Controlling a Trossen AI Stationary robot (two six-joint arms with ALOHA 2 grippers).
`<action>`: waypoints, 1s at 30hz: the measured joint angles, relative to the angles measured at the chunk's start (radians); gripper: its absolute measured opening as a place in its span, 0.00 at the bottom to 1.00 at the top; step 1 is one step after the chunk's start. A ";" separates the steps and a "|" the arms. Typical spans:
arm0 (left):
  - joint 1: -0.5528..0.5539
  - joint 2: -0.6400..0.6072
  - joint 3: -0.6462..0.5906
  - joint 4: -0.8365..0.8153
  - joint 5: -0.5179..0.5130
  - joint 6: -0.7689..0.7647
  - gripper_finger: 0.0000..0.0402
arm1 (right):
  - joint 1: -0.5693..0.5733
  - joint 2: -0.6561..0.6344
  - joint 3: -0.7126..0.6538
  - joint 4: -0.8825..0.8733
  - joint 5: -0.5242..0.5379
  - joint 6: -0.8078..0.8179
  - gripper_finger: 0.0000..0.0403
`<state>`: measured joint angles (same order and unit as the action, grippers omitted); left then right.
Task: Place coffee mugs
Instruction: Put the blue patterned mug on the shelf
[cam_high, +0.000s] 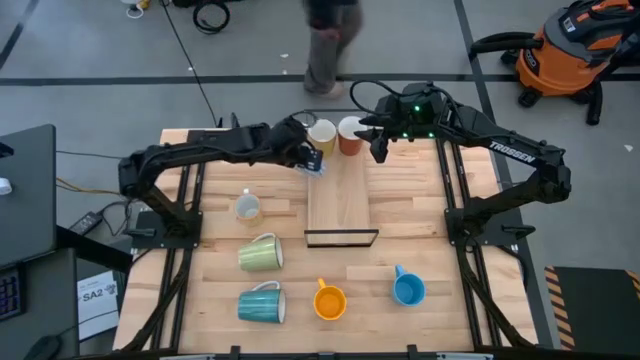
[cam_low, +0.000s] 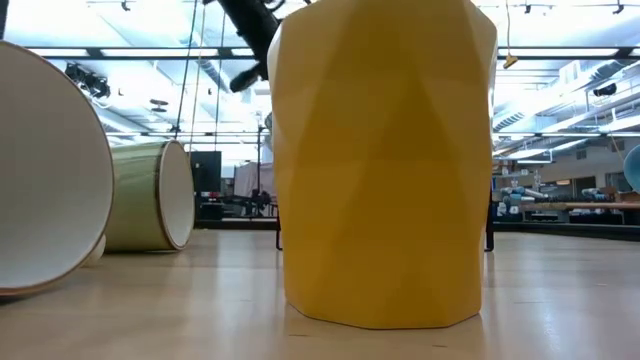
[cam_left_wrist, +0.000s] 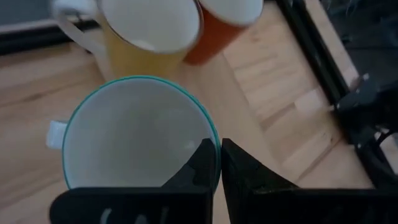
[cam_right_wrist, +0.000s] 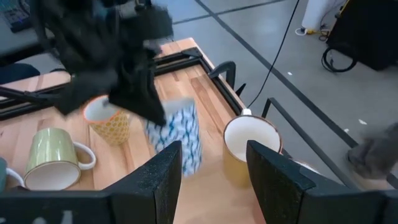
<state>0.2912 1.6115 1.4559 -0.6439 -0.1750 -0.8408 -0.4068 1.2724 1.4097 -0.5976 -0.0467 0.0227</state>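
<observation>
My left gripper (cam_high: 312, 158) is shut on a blue-and-white patterned mug (cam_right_wrist: 177, 134) with a teal rim and white inside (cam_left_wrist: 140, 137), at the far left corner of the wooden board (cam_high: 340, 195). Just beyond it stand a tan-yellow mug (cam_high: 322, 133) and a red-orange mug (cam_high: 350, 135). My right gripper (cam_high: 380, 142) is open beside the red-orange mug and touches nothing; its own view shows its fingers (cam_right_wrist: 214, 168) spread. Nearer are a small pale mug (cam_high: 247, 207) standing upright, a pale green mug (cam_high: 260, 252) and a teal mug (cam_high: 262, 303) on their sides, and an orange mug (cam_high: 329, 300) and a blue mug (cam_high: 408, 288) upright. My left gripper pinches the patterned mug's rim (cam_left_wrist: 214, 140), one finger (cam_left_wrist: 199, 165) inside the mug and the other (cam_left_wrist: 239, 171) outside its wall. The fingers come from above, pointing down. The mug stays roughly upright with its mouth up; whether its base rests on the board I cannot tell.
A dark frame (cam_high: 341, 237) closes the board's near end. Metal rails (cam_high: 450, 200) run along the table's sides. A person (cam_high: 325, 45) walks past the far edge, and an orange vacuum (cam_high: 575, 50) stands on the floor. In the low view the orange mug (cam_low: 385, 160) fills the centre.
</observation>
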 joint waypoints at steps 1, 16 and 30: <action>-0.004 0.017 0.000 0.009 0.002 -0.006 0.04 | 0.000 0.000 0.000 0.002 0.000 0.000 0.46; 0.013 0.154 0.002 0.064 0.002 -0.032 0.05 | 0.000 0.000 0.000 0.005 0.000 -0.030 0.46; 0.015 0.158 0.000 0.096 -0.004 -0.027 0.06 | 0.000 0.000 0.000 0.005 0.000 -0.034 0.46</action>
<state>0.3065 1.7691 1.4559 -0.5482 -0.1795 -0.8680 -0.4068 1.2724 1.4097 -0.5922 -0.0467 -0.0116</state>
